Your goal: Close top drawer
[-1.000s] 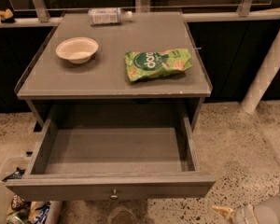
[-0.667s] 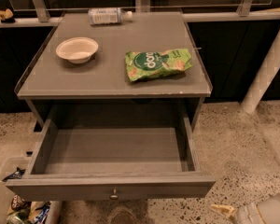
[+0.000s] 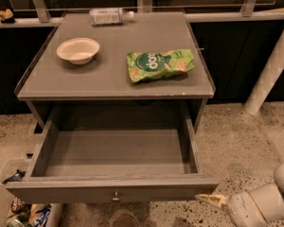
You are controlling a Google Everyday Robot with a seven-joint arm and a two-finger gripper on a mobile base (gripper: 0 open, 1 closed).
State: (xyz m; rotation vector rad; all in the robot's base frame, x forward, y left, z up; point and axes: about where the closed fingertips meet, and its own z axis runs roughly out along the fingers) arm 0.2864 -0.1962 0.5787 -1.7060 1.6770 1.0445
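Wide grey wooden top drawer (image 3: pixel 75 191) stands open, small round metal knob (image 3: pixel 115 196) centred. Pale robot gripper (image 3: pixel 211 200) low right, just beside the panel's right end; whether open or closed, cannot tell.

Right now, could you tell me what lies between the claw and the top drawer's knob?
In the camera view, only the bare front panel of the top drawer spans from the knob to the claw, which sits low right by the drawer's corner.
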